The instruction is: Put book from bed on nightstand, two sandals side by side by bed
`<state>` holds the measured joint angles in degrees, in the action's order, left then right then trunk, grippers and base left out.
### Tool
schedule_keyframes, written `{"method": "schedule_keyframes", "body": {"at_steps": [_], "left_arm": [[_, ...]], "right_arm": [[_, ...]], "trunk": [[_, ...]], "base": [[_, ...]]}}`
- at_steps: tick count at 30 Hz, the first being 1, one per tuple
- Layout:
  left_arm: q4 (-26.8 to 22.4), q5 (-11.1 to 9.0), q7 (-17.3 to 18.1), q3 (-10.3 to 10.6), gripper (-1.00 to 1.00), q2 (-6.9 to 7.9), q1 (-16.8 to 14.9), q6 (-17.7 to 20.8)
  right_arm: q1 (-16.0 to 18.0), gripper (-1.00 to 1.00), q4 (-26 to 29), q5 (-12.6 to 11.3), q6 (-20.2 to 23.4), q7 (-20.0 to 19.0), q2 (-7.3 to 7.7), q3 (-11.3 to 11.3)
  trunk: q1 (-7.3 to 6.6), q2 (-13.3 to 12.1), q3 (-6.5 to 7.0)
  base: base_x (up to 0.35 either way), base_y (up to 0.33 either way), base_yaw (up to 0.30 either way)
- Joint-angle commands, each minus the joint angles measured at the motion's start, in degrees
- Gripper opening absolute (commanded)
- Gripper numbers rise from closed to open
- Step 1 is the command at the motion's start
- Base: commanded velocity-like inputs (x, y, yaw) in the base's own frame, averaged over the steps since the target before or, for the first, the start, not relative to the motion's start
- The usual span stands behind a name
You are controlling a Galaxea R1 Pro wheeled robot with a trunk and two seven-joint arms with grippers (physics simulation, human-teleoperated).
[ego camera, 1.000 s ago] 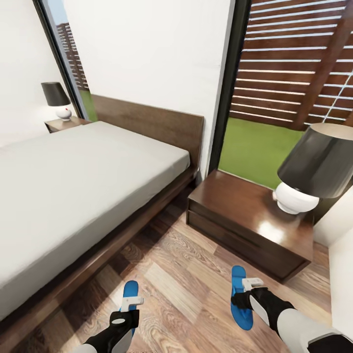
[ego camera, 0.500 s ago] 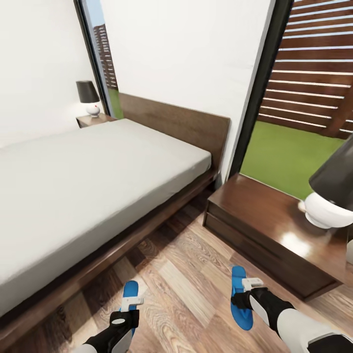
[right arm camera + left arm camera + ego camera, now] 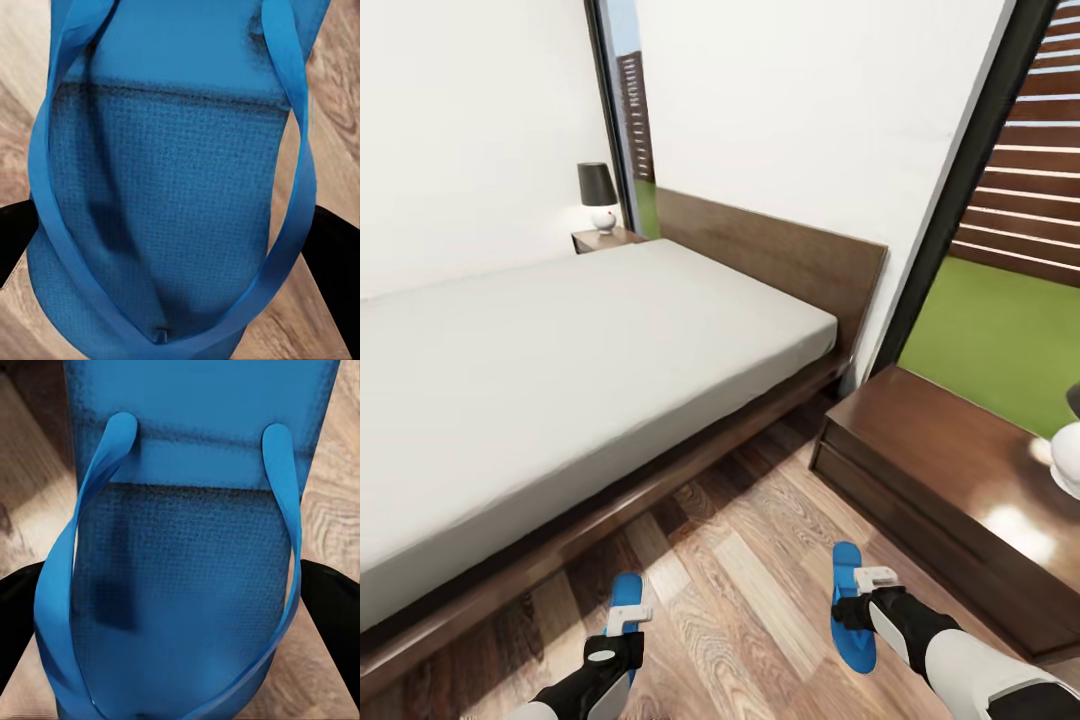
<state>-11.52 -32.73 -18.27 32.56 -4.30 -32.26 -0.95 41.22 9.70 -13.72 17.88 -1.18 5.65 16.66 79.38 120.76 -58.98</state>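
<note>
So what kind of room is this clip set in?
A bedroom, most likely: a low bed with a wooden headboard, a dark nightstand beside it, and a second nightstand with a lamp at the far side.

- Head cam: high up, looks fwd and down over both arms, across the wood floor (image 3: 750, 590) to the bed (image 3: 560, 360) and near nightstand (image 3: 950, 480).
- L wrist cam: v. close on a blue sandal (image 3: 180, 570), floor at edges.
- R wrist cam: same closeness on the other sandal (image 3: 180, 195).
- Shared w/ head view: both sandals, floor.

Lamp (image 3: 1068, 455) cut off at edge, far nightstand (image 3: 605, 238) tiny
</note>
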Motion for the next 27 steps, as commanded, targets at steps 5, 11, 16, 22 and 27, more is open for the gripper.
{"method": "schedule_keyframes", "body": {"at_steps": [5,11,16,22,27], "left_arm": [[0.05,-0.49,-0.33,0.49,-1.00,0.00,0.00,-0.10],[0.09,-0.56,-0.33,0.49,-1.00,0.00,0.01,-0.92],[0.10,-0.58,-0.35,0.49,-1.00,0.00,0.01,-1.17],[0.10,-0.58,-0.36,0.49,-1.00,0.00,0.01,-1.20],[0.10,-0.58,-0.33,0.49,-1.00,0.00,0.01,-1.22]], "right_arm": [[0.00,-1.00,0.14,-0.52,0.31,-0.05,0.07,0.46],[0.00,-1.00,0.14,-0.52,0.31,-0.05,0.07,0.47],[0.00,-1.00,0.14,-0.52,0.31,-0.05,0.04,0.47],[0.00,-1.00,0.20,-0.68,0.31,-0.17,0.07,0.39],[0.00,-1.00,0.65,-0.69,0.26,-0.16,0.07,0.39]], "trunk": [[-0.01,0.02,-0.04],[-0.01,0.02,-0.04],[-0.01,0.02,-0.04],[-0.01,0.02,-0.04],[-0.01,0.02,-0.04]], "base": [[0.000,0.000,0.283],[0.000,0.000,0.283],[0.000,0.000,0.283],[0.000,0.000,0.113],[0.000,0.000,0.001]]}}
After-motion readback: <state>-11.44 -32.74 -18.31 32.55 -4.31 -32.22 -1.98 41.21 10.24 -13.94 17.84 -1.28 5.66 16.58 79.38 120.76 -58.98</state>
